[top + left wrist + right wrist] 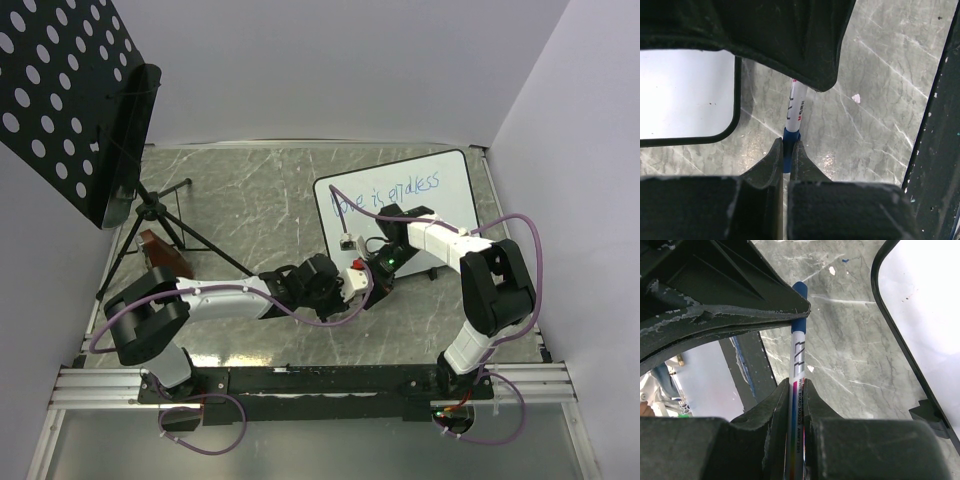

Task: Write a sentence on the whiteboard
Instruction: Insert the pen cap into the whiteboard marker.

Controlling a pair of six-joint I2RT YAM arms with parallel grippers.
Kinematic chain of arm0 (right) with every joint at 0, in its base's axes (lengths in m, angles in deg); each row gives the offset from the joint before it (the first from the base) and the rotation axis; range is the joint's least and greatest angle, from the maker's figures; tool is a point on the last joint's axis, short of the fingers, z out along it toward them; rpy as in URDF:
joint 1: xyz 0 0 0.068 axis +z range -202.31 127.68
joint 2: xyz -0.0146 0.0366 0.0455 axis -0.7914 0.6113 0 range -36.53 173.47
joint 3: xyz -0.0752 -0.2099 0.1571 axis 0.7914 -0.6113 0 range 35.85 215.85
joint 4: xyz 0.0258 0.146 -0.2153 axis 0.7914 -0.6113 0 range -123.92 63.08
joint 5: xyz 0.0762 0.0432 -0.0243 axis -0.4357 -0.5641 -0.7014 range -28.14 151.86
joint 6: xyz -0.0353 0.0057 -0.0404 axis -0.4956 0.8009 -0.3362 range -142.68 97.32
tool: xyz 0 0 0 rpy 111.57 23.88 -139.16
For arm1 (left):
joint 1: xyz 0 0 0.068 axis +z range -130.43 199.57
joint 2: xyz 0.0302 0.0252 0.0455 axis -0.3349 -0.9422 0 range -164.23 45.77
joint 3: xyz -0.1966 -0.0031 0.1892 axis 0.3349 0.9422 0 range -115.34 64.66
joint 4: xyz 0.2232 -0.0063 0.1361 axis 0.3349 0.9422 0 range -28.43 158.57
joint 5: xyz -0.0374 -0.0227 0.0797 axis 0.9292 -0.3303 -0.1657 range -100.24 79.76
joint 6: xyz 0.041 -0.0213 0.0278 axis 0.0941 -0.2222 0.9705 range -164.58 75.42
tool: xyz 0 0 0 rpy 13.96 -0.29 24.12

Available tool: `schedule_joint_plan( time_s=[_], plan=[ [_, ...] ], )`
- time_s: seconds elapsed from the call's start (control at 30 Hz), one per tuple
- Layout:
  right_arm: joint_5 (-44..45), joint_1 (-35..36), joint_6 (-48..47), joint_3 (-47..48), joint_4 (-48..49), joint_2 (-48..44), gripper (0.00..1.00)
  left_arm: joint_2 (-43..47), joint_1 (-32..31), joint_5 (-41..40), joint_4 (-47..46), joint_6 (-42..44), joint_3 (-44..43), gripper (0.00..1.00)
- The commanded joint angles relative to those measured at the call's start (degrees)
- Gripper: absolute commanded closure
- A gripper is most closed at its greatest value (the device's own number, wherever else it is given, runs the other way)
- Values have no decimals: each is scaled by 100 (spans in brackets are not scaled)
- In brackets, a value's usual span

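The whiteboard lies at the back right of the table, with the blue sentence "love is endless" written along it. My two grippers meet just in front of its near left corner. My right gripper is shut on the white barrel of a whiteboard marker. My left gripper is shut on the marker's blue cap end. The marker runs straight between them. In the left wrist view the gripper pinches the blue end, and a whiteboard corner shows at left. In the right wrist view the gripper clamps the barrel.
A black perforated panel on a tripod stand stands at the back left, with a brown object by its legs. White walls close in the back and right. The whiteboard's black foot sits near the right gripper. An aluminium rail runs along the near edge.
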Motion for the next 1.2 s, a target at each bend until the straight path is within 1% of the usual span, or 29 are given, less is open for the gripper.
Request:
schedule_joint_plan(
  time_s=[0.0,0.4,0.5,0.63,0.67,0.83,0.97,1.0,1.07,1.17],
  plan=[
    [-714,213,66,78,210,94,100,548,-9,-68,-2918,-242,-464,99],
    [-714,222,40,78,210,76,100,733,17,-138,-3252,-339,-403,99],
    [-705,222,49,69,227,85,100,768,52,-112,-3471,-453,-298,99],
    [-679,222,31,60,218,94,100,724,70,-86,-2946,-260,-473,99],
    [-670,213,14,51,210,68,100,733,79,-51,-2640,-225,-482,99],
    [-688,204,-30,51,192,41,100,961,70,-129,-1865,-172,-272,99],
    [-705,196,-66,86,157,67,100,1312,79,-270,-1513,-145,27,94],
    [-705,196,-66,78,148,59,100,1374,79,-296,-1399,-154,71,90],
    [-697,196,-57,78,165,41,100,1541,79,-305,-1293,-154,167,89],
    [-705,178,-48,69,174,23,100,1804,79,-261,-1117,-172,290,80]
  ],
)
